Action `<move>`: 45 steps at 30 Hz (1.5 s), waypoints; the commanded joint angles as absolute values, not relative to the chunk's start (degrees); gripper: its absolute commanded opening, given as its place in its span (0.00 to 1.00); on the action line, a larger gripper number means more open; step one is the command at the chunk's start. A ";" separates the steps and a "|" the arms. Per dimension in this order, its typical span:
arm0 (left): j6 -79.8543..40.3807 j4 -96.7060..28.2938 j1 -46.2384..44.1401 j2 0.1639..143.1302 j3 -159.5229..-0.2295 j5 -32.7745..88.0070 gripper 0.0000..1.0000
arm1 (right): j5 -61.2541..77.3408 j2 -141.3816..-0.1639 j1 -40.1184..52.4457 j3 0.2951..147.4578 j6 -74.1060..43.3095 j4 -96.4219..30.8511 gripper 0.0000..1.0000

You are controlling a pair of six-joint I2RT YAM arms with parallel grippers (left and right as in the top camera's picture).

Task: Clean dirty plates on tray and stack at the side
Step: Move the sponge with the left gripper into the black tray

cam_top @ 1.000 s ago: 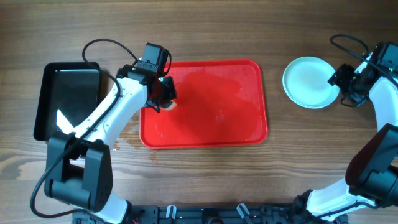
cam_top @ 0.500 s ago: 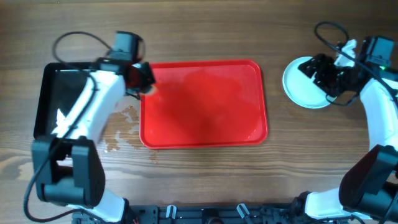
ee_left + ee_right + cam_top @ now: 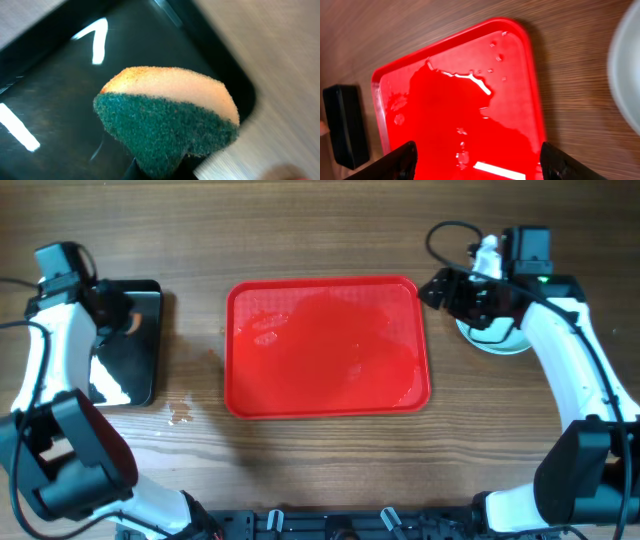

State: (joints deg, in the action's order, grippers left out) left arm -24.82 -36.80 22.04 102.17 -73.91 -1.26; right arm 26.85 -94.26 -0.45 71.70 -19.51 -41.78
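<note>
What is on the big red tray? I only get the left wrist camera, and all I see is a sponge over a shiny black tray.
Observer: No plates. The red tray holds only patches of water.
Operator: Where are the plates?
Observer: A pale plate sits on the table right of the tray, at the opposite end from your sponge. The right arm hides part of it, so I cannot count a stack.
Operator: Is the other gripper holding it?
Observer: No. The right gripper hangs open near the tray's right rim, with nothing in it.
</note>
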 commanded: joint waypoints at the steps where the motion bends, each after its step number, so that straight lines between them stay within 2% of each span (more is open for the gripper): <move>1: -25.76 -36.75 24.01 106.00 -74.67 -2.87 0.11 | 25.23 -93.80 2.35 71.75 -22.68 -40.95 0.80; 7: -25.78 -36.86 25.43 109.54 -74.67 -3.53 0.13 | 25.26 -93.80 4.03 71.75 -22.74 -40.93 0.82; 9: -25.82 -37.23 25.52 109.62 -74.67 -3.49 0.31 | 25.26 -93.80 4.03 71.75 -22.76 -41.01 0.83; 11: -25.93 -37.28 25.52 109.38 -74.70 -3.01 0.61 | 25.28 -93.80 4.03 71.75 -23.03 -40.99 0.84; 13: -25.91 -37.32 25.52 108.81 -74.70 -1.91 0.72 | 25.78 -93.80 4.03 71.77 -23.20 -40.99 0.84; 16: -25.91 -38.26 25.52 106.41 -74.70 -1.08 0.78 | 26.98 -93.80 4.03 71.77 -23.33 -40.99 0.84; 17: -25.91 -38.37 25.52 105.62 -74.70 -1.10 0.76 | 26.96 -93.80 4.03 71.77 -23.29 -40.97 0.84; 20: -25.93 -38.15 25.52 101.91 -74.70 -1.08 0.62 | 26.96 -93.80 4.03 71.77 -23.29 -40.95 0.84; 25: -25.98 -38.09 25.52 100.42 -74.59 -1.13 0.20 | 26.96 -93.80 4.03 71.77 -23.38 -40.73 0.84; 30: -26.41 -38.50 25.52 102.83 -72.95 -1.15 0.05 | 26.96 -93.80 4.03 71.77 -23.40 -40.77 0.84; 45: -29.23 -39.29 25.52 109.36 -72.95 -1.34 0.04 | 26.96 -93.80 4.03 71.77 -23.40 -41.25 0.84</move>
State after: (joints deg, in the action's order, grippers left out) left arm -28.25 -40.14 25.17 108.49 -73.45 -1.58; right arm 26.37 -94.26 3.88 71.70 -22.94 -41.15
